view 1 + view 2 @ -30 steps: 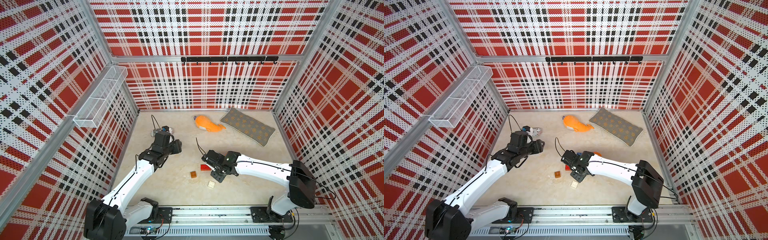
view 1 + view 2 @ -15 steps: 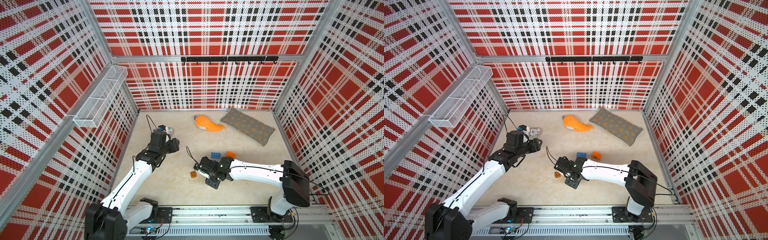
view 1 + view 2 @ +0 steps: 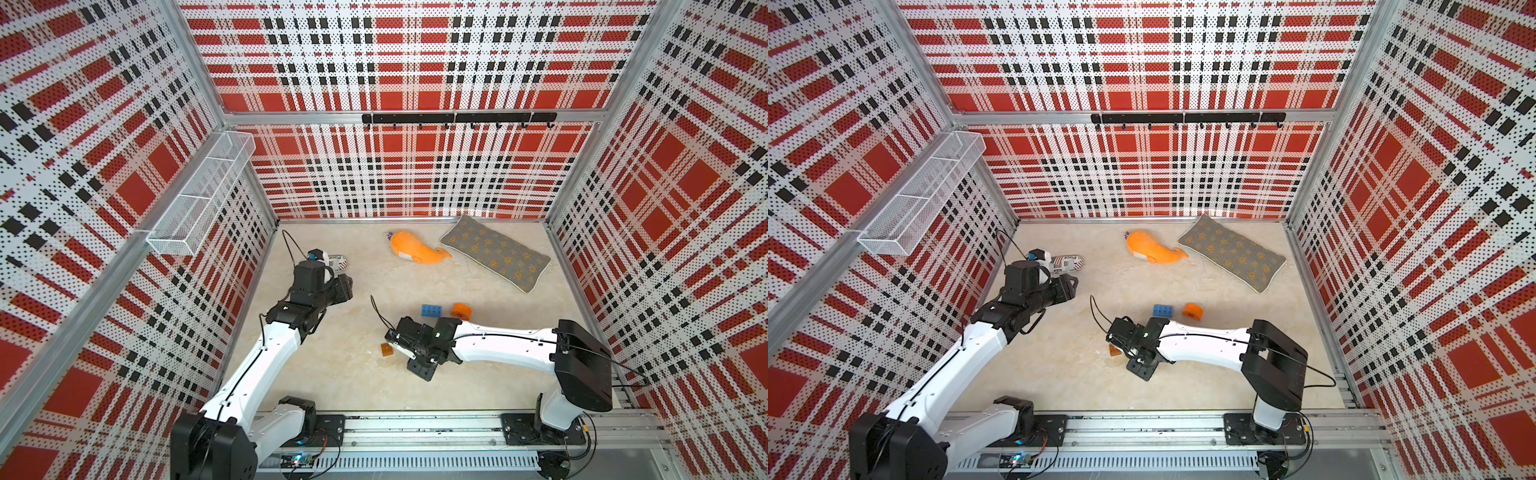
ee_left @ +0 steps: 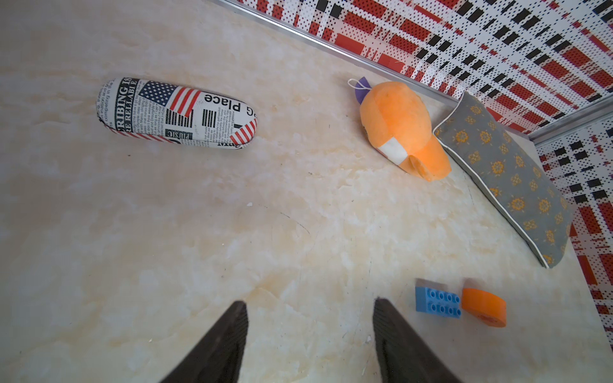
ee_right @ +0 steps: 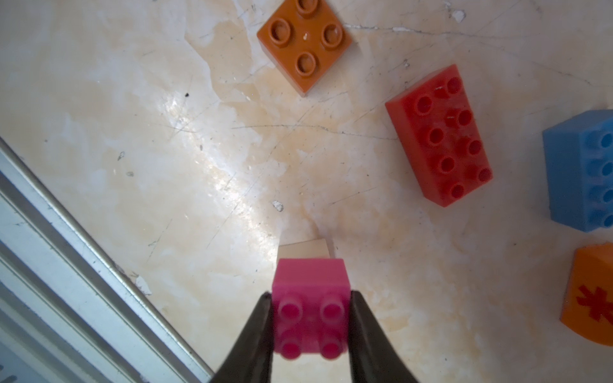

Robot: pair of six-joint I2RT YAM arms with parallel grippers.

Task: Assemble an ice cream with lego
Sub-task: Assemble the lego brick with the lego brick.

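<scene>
Pink brick (image 5: 310, 282), is that what you hold? (tech)
Yes. My right end effector (image 5: 311, 295) is clamped on its two sides, studs toward my wrist camera, close over the bench (image 5: 166, 132). (me)
And the cream brick (image 5: 303, 248)? (tech)
Only an edge shows, just past the pink one. Whether the two touch, I cannot tell. (me)
Where is the rest of the lego? (tech)
Loose on the bench, each piece on its own. The amber brick (image 5: 303, 43) and the red brick (image 5: 439, 136) lie apart ahead of my grip, studs up. The blue brick (image 3: 431, 310) and the orange top (image 3: 462, 311) sit just beside each other farther back, toward the whale (image 3: 415, 251) and the cushion (image 3: 494, 253). (me)
What about your left side? (tech)
My left end effector (image 4: 310, 303) is open, jaws well apart with nothing between them, held above the bench. The printed case (image 4: 175, 112) lies beyond it. (me)
</scene>
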